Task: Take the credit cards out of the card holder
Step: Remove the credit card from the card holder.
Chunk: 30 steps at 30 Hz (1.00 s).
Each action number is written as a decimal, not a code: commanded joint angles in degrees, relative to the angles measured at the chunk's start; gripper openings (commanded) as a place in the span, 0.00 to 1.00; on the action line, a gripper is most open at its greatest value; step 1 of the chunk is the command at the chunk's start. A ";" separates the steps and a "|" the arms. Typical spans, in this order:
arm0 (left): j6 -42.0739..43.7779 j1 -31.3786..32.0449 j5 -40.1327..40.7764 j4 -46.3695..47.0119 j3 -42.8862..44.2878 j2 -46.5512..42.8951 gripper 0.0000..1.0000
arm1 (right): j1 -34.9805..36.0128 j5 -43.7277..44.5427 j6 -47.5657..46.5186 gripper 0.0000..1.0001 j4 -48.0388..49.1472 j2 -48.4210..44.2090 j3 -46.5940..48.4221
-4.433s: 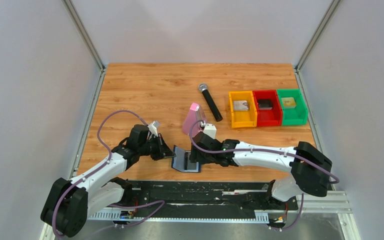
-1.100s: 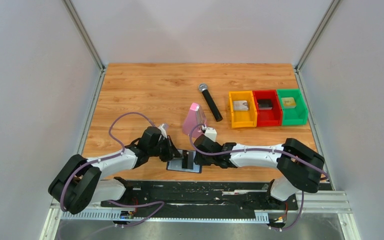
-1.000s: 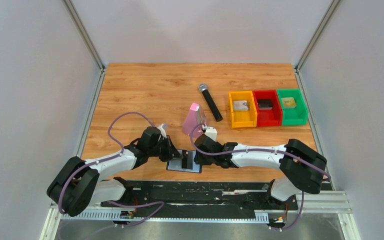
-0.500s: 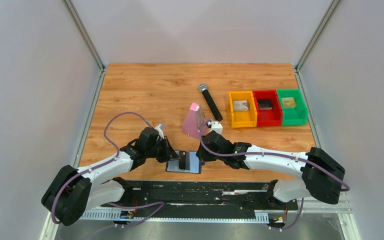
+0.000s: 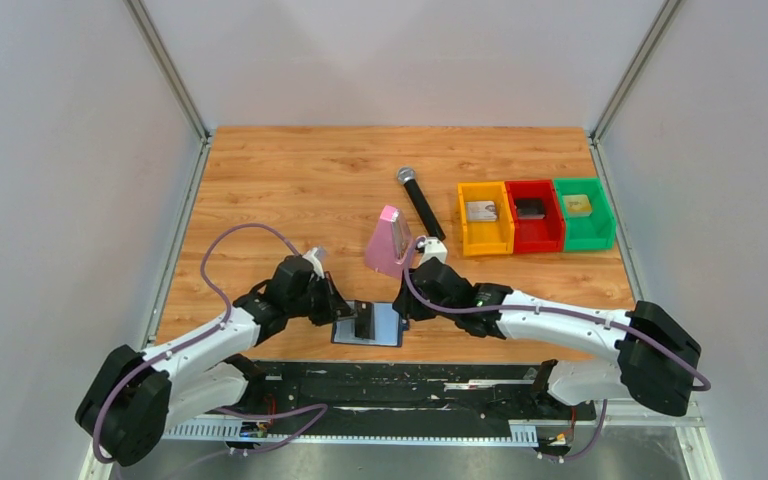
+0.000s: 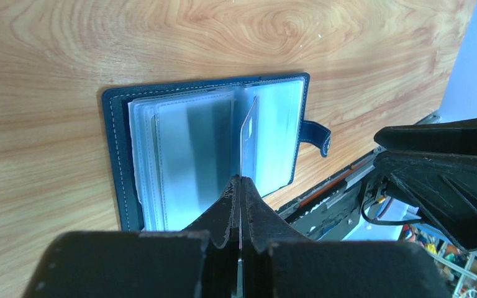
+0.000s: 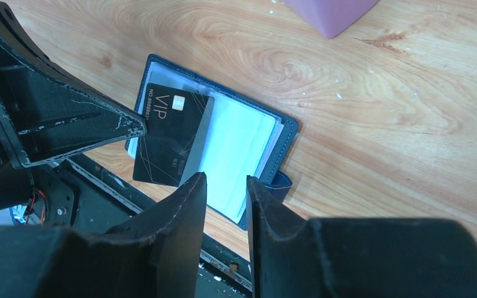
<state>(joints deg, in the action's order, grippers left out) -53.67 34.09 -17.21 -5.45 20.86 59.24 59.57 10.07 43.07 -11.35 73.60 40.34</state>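
Observation:
The navy card holder [image 5: 390, 326] lies open near the table's front edge, its pale slotted pages up [image 6: 186, 155] [image 7: 239, 155]. My left gripper [image 5: 345, 313] [image 6: 240, 180] is shut on a black credit card marked VIP [image 7: 172, 133]. It holds the card on edge over the holder's left half, so the left wrist view shows only the thin edge [image 6: 246, 130]. My right gripper [image 5: 406, 305] [image 7: 227, 183] is open by a narrow gap and empty, just above the holder's right edge by the snap tab [image 7: 279, 183].
A pink metronome [image 5: 388, 240] stands right behind the holder, and a black microphone [image 5: 421, 204] lies beyond it. Orange [image 5: 485, 238], red [image 5: 534, 236] and green [image 5: 584, 230] bins with small items sit at the right. A black rail [image 5: 410, 385] runs along the front edge.
My right gripper has risen a little, off the holder's pages. The left gripper still grips the black card, which now stands over the holder.

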 commanded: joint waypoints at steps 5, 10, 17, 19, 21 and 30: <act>-0.23 -0.25 2.76 -3.78 2.46 -7.42 0.00 | -0.07 -3.71 -2.16 0.36 2.61 -0.46 3.63; -1.48 -0.25 1.34 -4.31 3.39 -9.33 0.00 | -0.23 -4.18 -0.36 0.46 3.61 0.40 4.13; -2.62 -0.25 -0.16 -2.65 3.49 -10.69 0.00 | -0.59 -7.39 1.81 0.58 5.67 2.99 4.49; -1.35 -0.31 1.66 -3.92 3.89 -10.13 0.00 | -0.77 -6.79 2.63 0.58 5.41 3.65 4.40; 0.56 -0.26 3.75 -6.76 4.73 -8.64 0.00 | -1.34 -7.18 3.80 0.53 5.42 4.48 4.47; 2.88 -2.04 7.62 -9.84 5.74 -1.07 0.12 | -1.47 -9.10 8.60 0.42 8.12 10.87 7.14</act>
<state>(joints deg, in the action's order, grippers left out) -52.49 33.39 -12.08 -14.04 24.77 56.82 58.26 1.87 47.94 -7.53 82.56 44.51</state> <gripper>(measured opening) 0.108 0.437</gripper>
